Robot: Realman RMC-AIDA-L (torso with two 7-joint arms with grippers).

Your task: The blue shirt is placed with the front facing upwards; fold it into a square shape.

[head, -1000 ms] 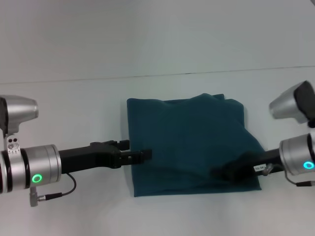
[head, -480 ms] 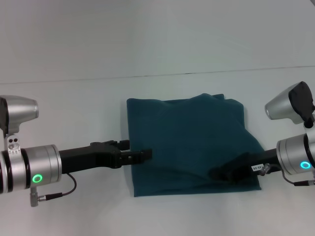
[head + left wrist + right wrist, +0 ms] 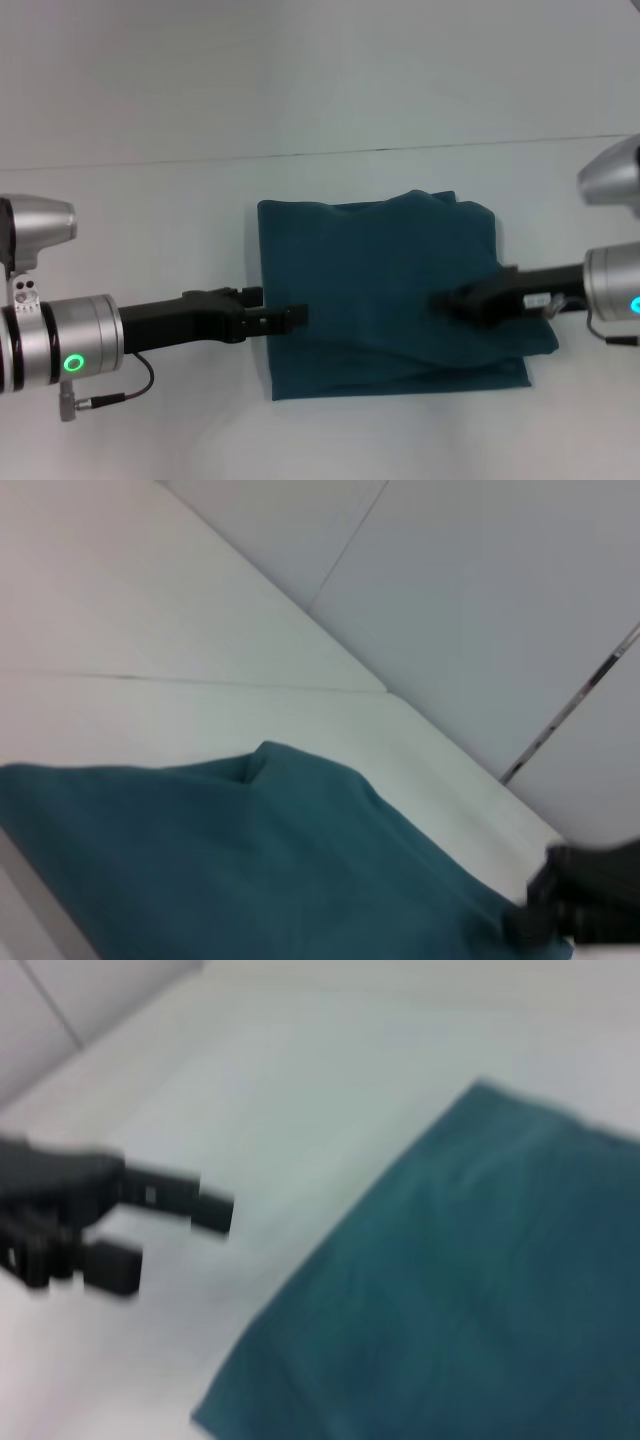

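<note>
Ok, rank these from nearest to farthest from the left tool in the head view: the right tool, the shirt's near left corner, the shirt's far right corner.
1. The blue shirt's near left corner, just robot-side of the left tool.
2. The right tool, across the shirt, on the right.
3. The far right corner, at the back.

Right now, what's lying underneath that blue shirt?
The folded shirt lies on a white table, bare around it. Whatever sits beneath is covered. The left hand is at its left edge, the right hand over its right half.
</note>
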